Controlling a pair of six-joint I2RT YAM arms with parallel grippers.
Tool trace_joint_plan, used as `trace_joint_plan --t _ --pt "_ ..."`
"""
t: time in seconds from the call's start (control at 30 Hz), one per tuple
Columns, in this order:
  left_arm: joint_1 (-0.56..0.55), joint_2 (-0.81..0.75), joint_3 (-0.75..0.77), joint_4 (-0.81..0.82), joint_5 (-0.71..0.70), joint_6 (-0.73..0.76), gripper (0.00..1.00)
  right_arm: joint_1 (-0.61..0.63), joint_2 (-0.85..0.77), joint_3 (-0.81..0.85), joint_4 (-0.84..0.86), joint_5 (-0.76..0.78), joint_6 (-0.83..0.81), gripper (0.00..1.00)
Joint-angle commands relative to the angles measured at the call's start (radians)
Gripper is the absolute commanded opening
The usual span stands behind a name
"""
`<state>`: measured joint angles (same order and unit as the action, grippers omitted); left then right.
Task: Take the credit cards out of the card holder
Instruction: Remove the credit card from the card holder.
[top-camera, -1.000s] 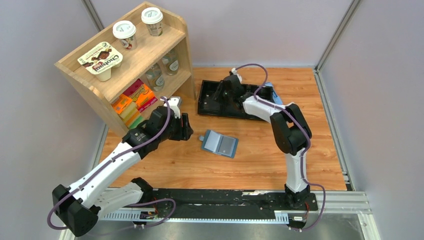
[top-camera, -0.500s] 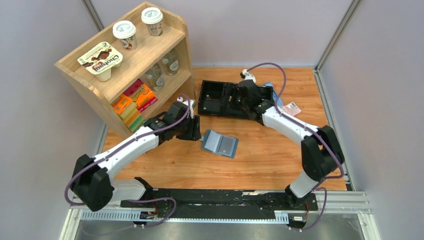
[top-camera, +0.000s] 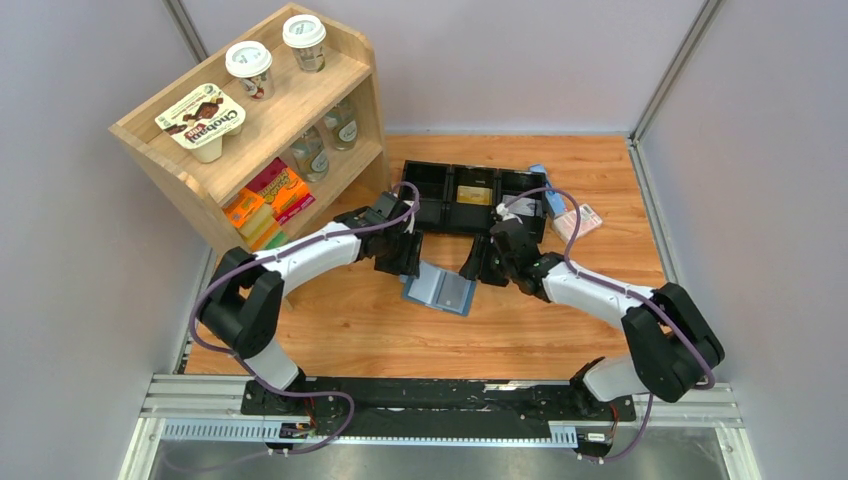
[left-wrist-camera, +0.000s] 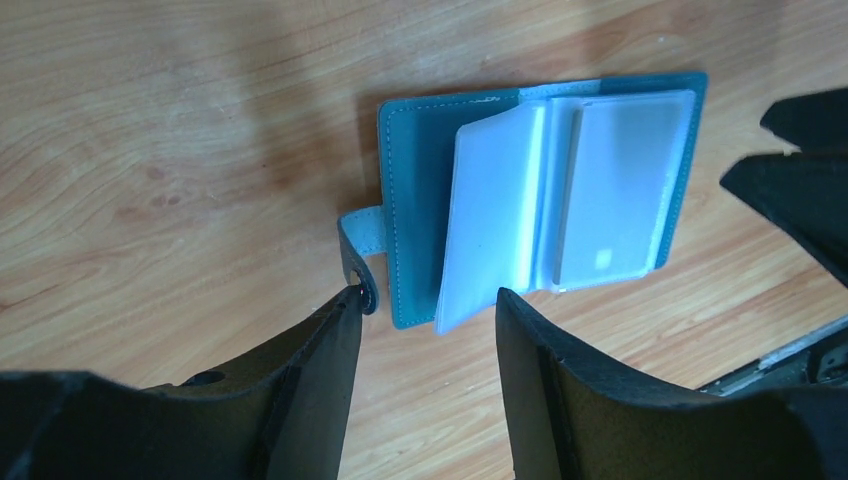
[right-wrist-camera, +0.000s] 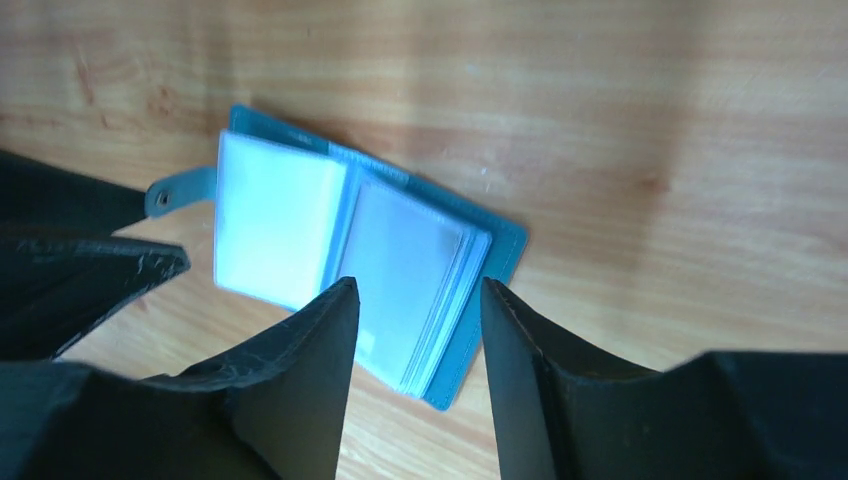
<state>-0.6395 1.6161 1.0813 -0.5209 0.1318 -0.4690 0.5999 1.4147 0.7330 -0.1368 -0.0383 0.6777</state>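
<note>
The teal-blue card holder (top-camera: 440, 290) lies open on the wooden table, clear sleeves fanned out. It also shows in the left wrist view (left-wrist-camera: 420, 190) and the right wrist view (right-wrist-camera: 500, 250). A pale greyish card (left-wrist-camera: 615, 190) shows through the right-hand sleeve; no black credit card is visible. My left gripper (top-camera: 405, 258) is open and empty at the holder's left edge, its jaws (left-wrist-camera: 425, 310) astride the corner by the snap tab (left-wrist-camera: 358, 250). My right gripper (top-camera: 478, 268) is open and empty at the holder's right edge, its jaws (right-wrist-camera: 415, 295) over the sleeve stack.
A long black three-compartment tray (top-camera: 430, 190) lies behind the holder, a gold card (top-camera: 472, 193) in its middle compartment. A pink-white packet (top-camera: 583, 218) lies at its right. A wooden shelf (top-camera: 250, 130) with cups and boxes stands at the back left.
My right gripper has left the black tray and come down to the holder's right edge. My left gripper has moved right to the holder's left edge. The holder has not moved.
</note>
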Motion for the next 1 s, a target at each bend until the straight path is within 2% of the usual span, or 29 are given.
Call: trace_joint_plan --t 0.0,0.1,0.37,0.53,0.7,0.97 --pt "-0.005 0.047 0.040 0.002 0.017 0.036 0.60 0.020 -0.022 -0.032 0.078 -0.058 0.060 0.48" --pt "-0.009 0.077 0.035 0.001 0.015 0.032 0.59 0.026 0.006 -0.030 0.091 -0.072 0.069 0.45" --pt "-0.032 0.099 0.002 0.004 0.003 -0.003 0.54 0.035 0.075 -0.018 0.092 -0.092 0.063 0.45" --pt "-0.035 0.099 -0.026 0.012 0.009 -0.025 0.47 0.040 0.096 -0.017 0.097 -0.106 0.062 0.45" --pt "-0.037 0.085 -0.049 0.028 0.019 -0.049 0.33 0.046 0.099 -0.006 0.103 -0.123 0.054 0.44" --pt "-0.038 0.062 -0.081 0.048 0.037 -0.082 0.22 0.057 0.067 0.029 0.049 -0.075 0.025 0.45"
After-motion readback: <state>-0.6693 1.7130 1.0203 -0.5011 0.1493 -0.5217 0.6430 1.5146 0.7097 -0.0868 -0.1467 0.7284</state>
